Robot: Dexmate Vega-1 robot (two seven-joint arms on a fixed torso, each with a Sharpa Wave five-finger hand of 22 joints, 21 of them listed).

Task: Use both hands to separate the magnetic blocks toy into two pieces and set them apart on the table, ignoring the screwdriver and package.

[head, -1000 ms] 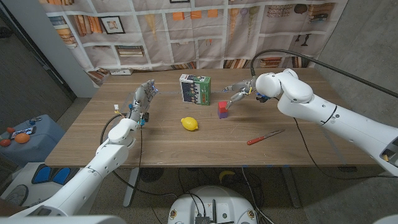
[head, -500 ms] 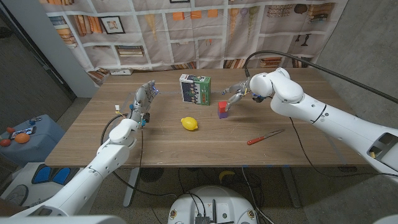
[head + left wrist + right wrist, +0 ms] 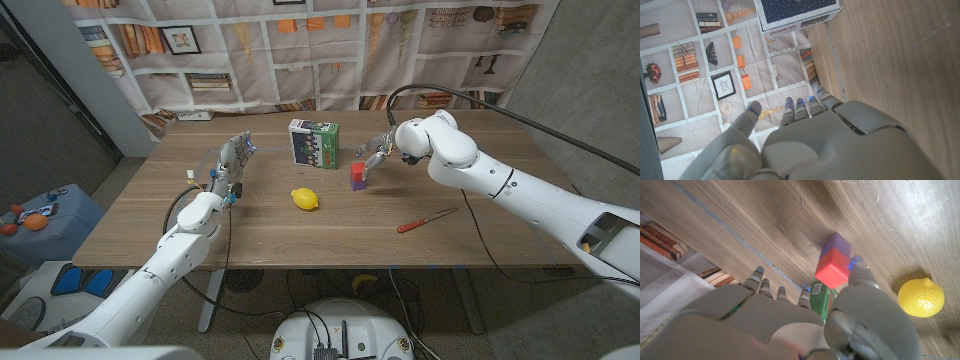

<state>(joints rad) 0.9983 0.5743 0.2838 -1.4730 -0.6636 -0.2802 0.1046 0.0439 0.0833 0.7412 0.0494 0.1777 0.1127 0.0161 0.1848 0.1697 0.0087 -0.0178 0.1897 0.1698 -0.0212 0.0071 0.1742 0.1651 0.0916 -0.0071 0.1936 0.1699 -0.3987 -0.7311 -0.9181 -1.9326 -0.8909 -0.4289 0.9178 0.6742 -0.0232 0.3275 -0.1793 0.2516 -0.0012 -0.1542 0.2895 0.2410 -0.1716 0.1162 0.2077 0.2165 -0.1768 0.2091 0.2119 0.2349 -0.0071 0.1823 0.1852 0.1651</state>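
The package (image 3: 797, 11) is cut off by the left wrist view's edge, its print blurred.

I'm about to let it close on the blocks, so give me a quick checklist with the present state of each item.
1. Blocks in one piece, red on purple: ok.
2. Right robot hand at the blocks, fingers apart around them: ok. Contact: cannot tell.
3. Left robot hand near the blocks for a two-handed pull: not ok; it is far off on the table's left side, holding nothing.
4. Lemon and box clear of the blocks: ok, both stand apart from them.
5. Screwdriver out of the way: ok, it lies nearer the front edge.
6. Bare table to set pieces apart: ok.
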